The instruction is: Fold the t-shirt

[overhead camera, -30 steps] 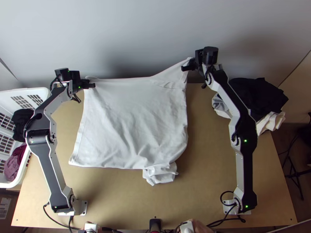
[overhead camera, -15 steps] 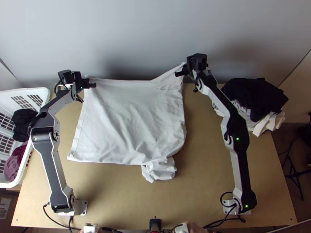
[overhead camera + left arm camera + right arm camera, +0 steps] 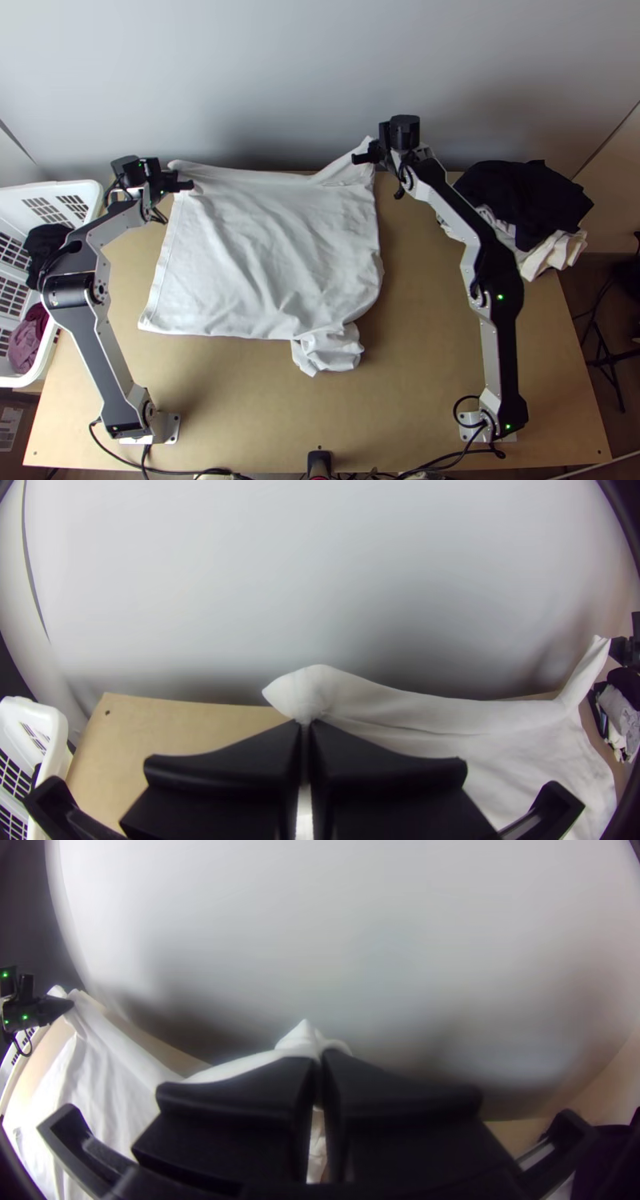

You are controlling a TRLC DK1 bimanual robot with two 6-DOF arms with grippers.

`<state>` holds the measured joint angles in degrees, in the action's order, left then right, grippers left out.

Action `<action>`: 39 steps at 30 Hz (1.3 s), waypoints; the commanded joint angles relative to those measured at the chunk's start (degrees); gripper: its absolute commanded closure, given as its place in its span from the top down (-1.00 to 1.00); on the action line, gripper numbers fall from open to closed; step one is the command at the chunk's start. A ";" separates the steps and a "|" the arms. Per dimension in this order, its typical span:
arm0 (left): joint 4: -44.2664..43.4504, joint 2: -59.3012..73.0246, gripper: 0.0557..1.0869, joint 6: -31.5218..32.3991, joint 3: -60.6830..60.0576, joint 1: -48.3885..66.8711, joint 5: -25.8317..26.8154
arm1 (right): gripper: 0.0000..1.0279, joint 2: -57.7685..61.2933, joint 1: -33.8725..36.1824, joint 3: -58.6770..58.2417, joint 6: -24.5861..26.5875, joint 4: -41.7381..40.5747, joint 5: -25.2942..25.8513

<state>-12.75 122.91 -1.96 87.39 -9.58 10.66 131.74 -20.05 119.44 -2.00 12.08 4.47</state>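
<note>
Across the table [image 3: 432, 376]: the white t-shirt [image 3: 264, 248] was laid spread, its near end bunched.
Left gripper [image 3: 189, 185]: the shirt's far left corner was grasped between clenched fingers.
Right gripper [image 3: 358, 158]: the far right corner was pinched in closed fingers and held raised.
Far right: dark and light clothes [image 3: 524, 196] were heaped.

Two arms [image 3: 98, 352], one t-shirt [image 3: 268, 252], one basket [image 3: 48, 187]
</note>
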 commanded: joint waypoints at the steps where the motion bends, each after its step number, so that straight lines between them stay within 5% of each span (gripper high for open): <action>1: -0.78 -4.79 -0.93 0.11 -6.18 -1.05 0.42 | -0.95 -8.34 -1.22 -12.03 -2.66 -1.35 -2.10; 39: 0.36 -27.55 -0.93 -0.86 -34.84 -2.37 0.42 | -0.95 -46.23 -12.11 -59.94 -9.78 -3.64 -6.40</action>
<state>-12.67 99.22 -2.20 57.74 -11.40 11.09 90.56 -30.68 66.24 -10.96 8.43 -2.02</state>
